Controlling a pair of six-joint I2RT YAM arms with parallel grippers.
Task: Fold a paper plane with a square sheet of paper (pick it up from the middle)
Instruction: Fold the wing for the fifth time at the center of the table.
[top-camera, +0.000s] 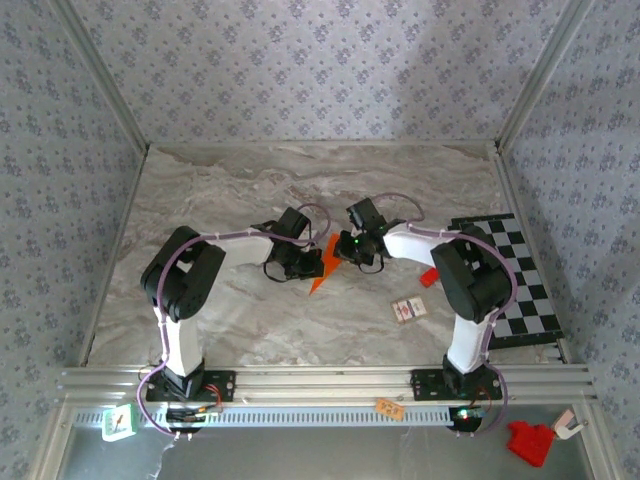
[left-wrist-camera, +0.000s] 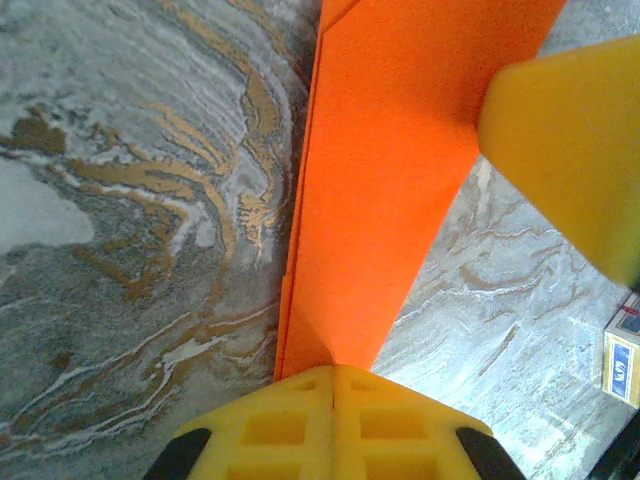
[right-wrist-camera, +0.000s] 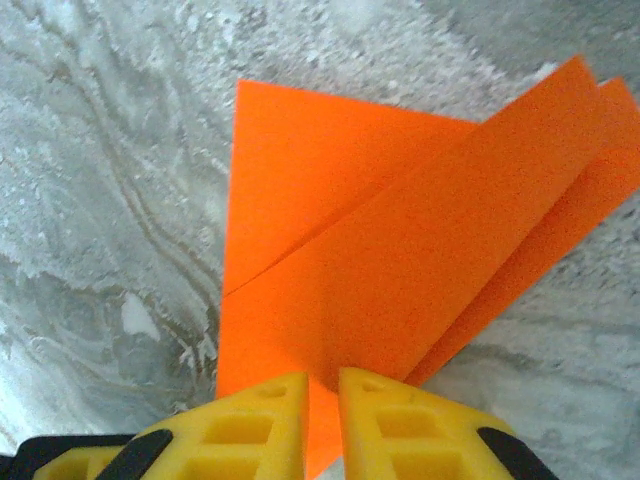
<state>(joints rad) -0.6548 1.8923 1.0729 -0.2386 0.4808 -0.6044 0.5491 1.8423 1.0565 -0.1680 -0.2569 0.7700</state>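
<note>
Paper (top-camera: 322, 265): folded narrow, middle of table (top-camera: 250, 320); long axis near-to-far, point nearest | left gripper (left-wrist-camera: 333, 372): closed on its left edge | right gripper (right-wrist-camera: 322, 380): part open at right edge; both equally near

Whole upper half of the top view, the marble table (top-camera: 300, 180) is sitting wide open, and the lower left is looking roomy too. Centre is getting crowded though: the left gripper (top-camera: 310, 262) is pinching the orange paper (top-camera: 324, 268) and the right gripper is still part open there, nose to nose. Right side is filling up as well, with a red block (top-camera: 428, 277), a small printed box (top-camera: 408, 310) and the checkered board (top-camera: 515, 280) lying near each other.
</note>
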